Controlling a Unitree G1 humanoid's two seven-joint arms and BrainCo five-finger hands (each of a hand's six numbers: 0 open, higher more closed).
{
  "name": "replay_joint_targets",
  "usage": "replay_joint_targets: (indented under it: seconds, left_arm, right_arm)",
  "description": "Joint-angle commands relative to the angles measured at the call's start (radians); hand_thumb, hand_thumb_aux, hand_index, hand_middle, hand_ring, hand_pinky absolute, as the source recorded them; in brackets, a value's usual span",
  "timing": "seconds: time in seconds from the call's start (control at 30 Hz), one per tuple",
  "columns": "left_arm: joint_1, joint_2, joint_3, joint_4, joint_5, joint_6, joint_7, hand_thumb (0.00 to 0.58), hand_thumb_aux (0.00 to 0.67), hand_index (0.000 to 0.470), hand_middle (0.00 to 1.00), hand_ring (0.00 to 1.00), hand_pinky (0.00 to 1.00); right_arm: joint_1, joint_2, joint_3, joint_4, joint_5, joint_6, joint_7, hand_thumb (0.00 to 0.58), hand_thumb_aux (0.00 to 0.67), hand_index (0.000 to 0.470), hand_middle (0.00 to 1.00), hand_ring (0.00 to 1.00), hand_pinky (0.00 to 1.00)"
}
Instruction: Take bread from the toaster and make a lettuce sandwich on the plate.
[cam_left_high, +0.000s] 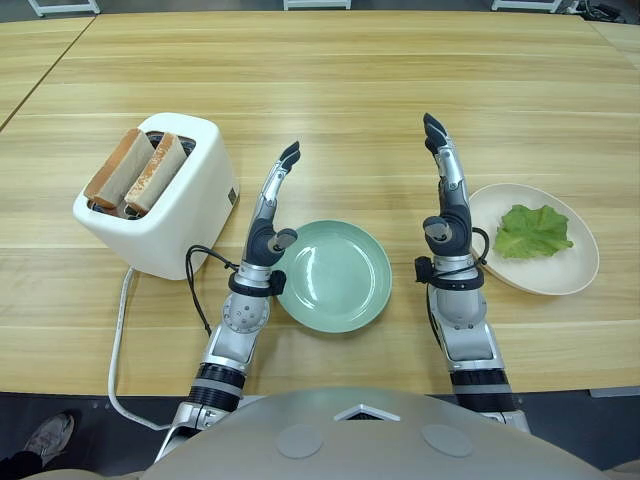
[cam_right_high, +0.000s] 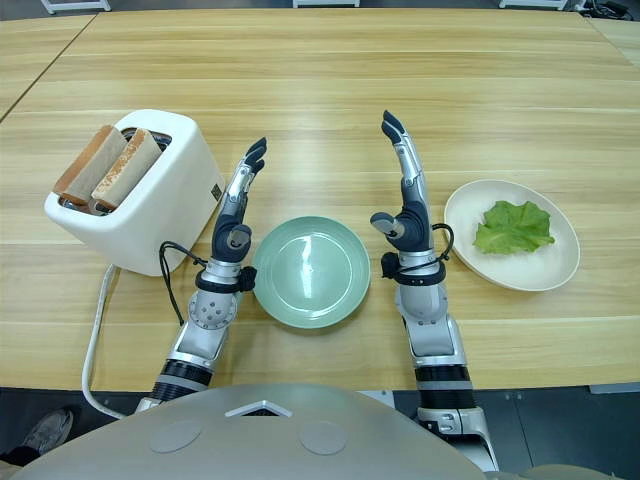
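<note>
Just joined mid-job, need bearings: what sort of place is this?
Probably a lab or demo room, not a home kitchen: large wooden tables pushed together, a white toaster holding bread slices, a green plate.

Two bread slices (cam_right_high: 125, 168) stand tilted in the white toaster (cam_right_high: 150, 215) on the left of the table (cam_right_high: 330, 70). The left hand (cam_right_high: 238, 205) and right hand (cam_right_high: 405, 190), fingers straight, holding nothing, flank the green plate (cam_right_high: 310, 290). At the right a lettuce leaf (cam_right_high: 513, 227) lies on a cream plate (cam_right_high: 520, 278)

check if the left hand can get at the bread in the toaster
Probably yes: the left hand is open beside the toaster, both bread slices stick up from its slots, nothing between them.
</note>
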Motion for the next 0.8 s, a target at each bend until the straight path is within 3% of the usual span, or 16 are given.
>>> replay_joint_targets:
  seconds: [0.03, 0.53, 0.63, 0.8]
  left_arm:
    - [-0.01, 0.009, 0.005, -0.016, -0.021, 0.025, -0.013, 0.0, 0.0, 0.0, 0.0, 0.0, 0.0]
    - [-0.003, 0.064, 0.042, -0.162, -0.018, 0.09, -0.066, 0.0, 0.0, 0.0, 0.0, 0.0, 0.0]
    - [-0.031, 0.134, 0.151, -0.421, 0.079, 0.192, -0.105, 0.0, 0.0, 0.0, 0.0, 0.0, 0.0]
    - [-0.129, 0.454, 0.472, -0.588, 0.038, 0.476, -0.326, 0.0, 0.0, 0.0, 0.0, 0.0, 0.0]
  right_arm:
    - [-0.013, 0.006, 0.001, 0.014, -0.007, 0.004, -0.011, 0.0, 0.0, 0.0, 0.0, 0.0, 0.0]
    - [0.015, 0.063, 0.052, 0.054, -0.053, 0.028, -0.06, 0.0, 0.0, 0.0, 0.0, 0.0, 0.0]
    - [0.023, 0.062, 0.05, 0.046, -0.054, 0.039, -0.062, 0.0, 0.0, 0.0, 0.0, 0.0, 0.0]
    - [0.044, 0.081, 0.062, 0.043, -0.071, 0.044, -0.085, 0.0, 0.0, 0.0, 0.0, 0.0, 0.0]
